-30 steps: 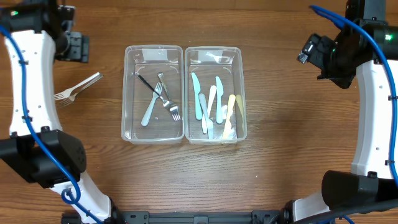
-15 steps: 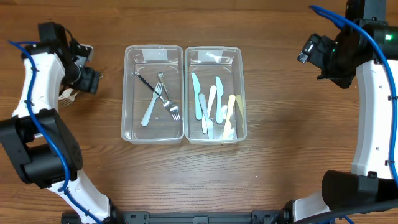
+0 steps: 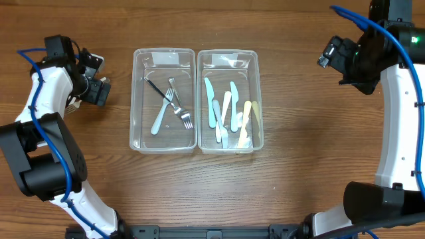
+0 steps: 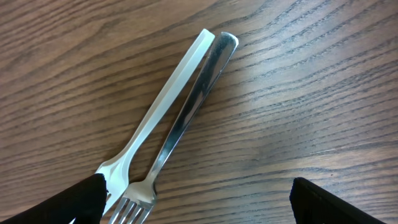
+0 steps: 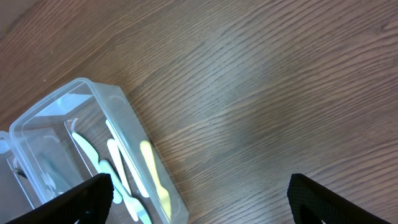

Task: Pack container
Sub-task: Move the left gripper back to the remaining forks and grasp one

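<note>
At upper left of the overhead frame, beside the left container: left gripper, jaws spread wide and empty, poised over a plastic fork and a metal fork lying flat on the surface. From the wrist view: side by side, handles touching near their ends, long axes nearly parallel, tines at lower left of frame, handle ends at upper right.

Treat both as light, stiff and slick. Expect the thin, flat profile to resist a clean pinch against the wood. Take hold across the handle near mid-length, jaws square to the long axis, one fork at a time if separable. Align lengthwise with the container before release.

Centre of frame: left container holding packed forks; right container holding pale knives.

At upper right: right gripper, jaws likewise wide apart, nothing between them, clear of both containers.
</note>
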